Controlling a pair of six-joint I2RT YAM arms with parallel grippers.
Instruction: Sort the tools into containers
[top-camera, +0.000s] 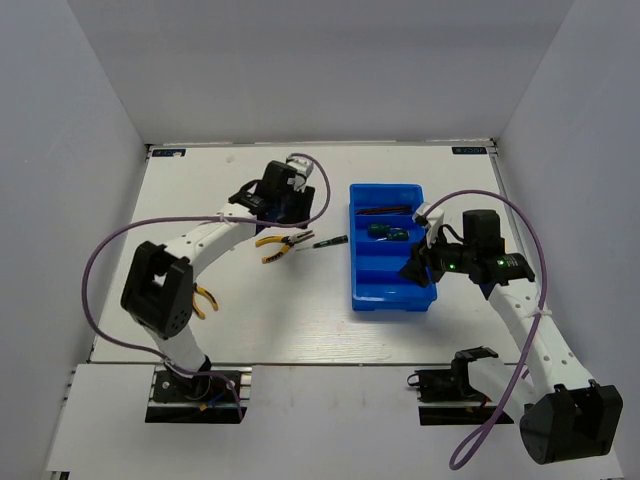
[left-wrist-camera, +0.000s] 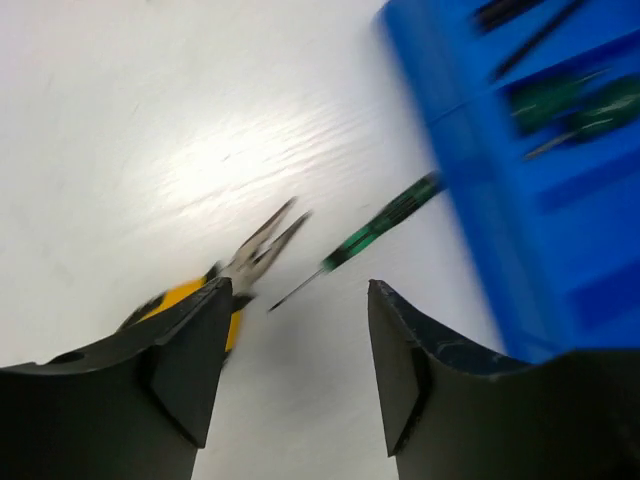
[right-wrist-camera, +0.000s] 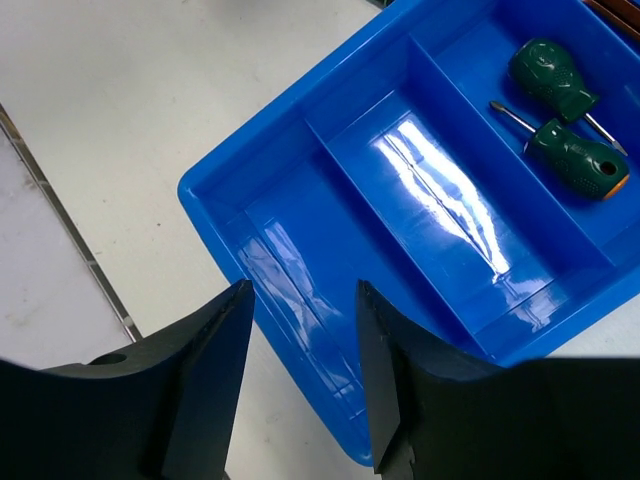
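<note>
The left gripper (left-wrist-camera: 300, 370) stood open over the table (top-camera: 200, 190), its two black, matte, wedge-shaped fingers apart and holding nothing. On the smooth white surface below it lay the pliers (left-wrist-camera: 235, 268), with rounded yellow handles and thin pointed metal jaws. Just beside them lay the slim dark-green tool (left-wrist-camera: 375, 232), a thin rod with a fine tip, between the pliers and the tray.

The right gripper (right-wrist-camera: 305, 370) was open too, with nothing between its fingers, and it hung over the near end of the blue tray (right-wrist-camera: 290, 100). The tray was of glossy, hard plastic, and light shone on the floor of its long compartments. Two stubby screwdrivers (right-wrist-camera: 552, 78) with bulbous green handles lay side by side in the second compartment from the far end. The thin dark hex keys (top-camera: 385, 211) lay in the farthest one.
</note>
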